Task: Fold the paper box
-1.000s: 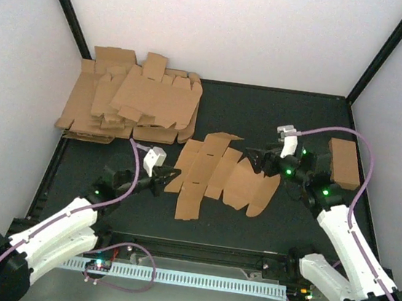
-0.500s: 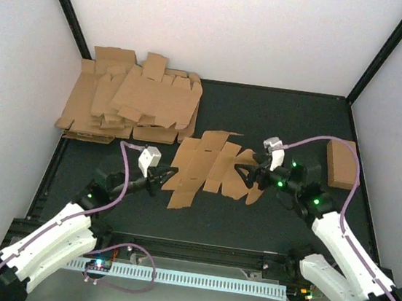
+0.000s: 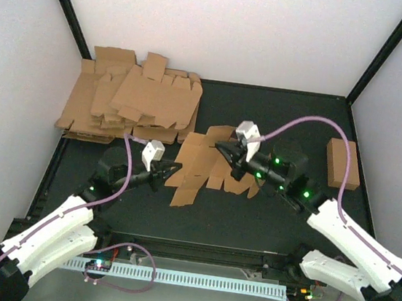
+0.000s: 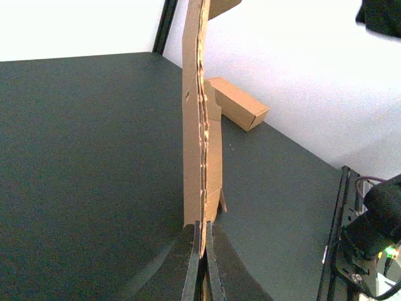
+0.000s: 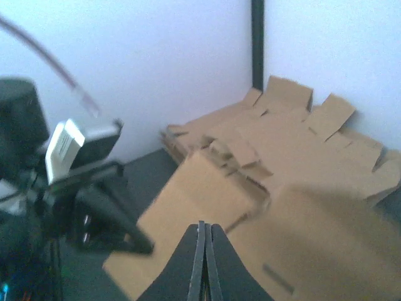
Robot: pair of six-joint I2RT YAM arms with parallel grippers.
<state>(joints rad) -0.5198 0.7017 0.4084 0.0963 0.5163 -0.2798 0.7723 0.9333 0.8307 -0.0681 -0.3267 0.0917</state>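
- My left jaws are clamped on the near left edge of the paper box, which sits spread open in the middle of the worktop. In the left wrist view the card runs edge-on straight out from between them. I judge this grip to be an anchor, so the blank cannot slide while its other side is worked.
- My right jaws are pressed together over the far middle of the blank, near its upper flaps. I cannot tell whether they pinch a flap or only touch the card. The right wrist view is blurred and shows brown card, my left gripper, the heap of blanks and the walls beyond the tips.
- Closed tips make a narrow pusher, which would suit pressing along a crease. That is my guess at why they are shut here.
- The heap of flat blanks sits in the far left corner, just beyond the paper box, probably as spare stock.
- The folded brick lies by the right edge, well apart from my work.
- The folding looks barely begun, since I see no wall standing yet.
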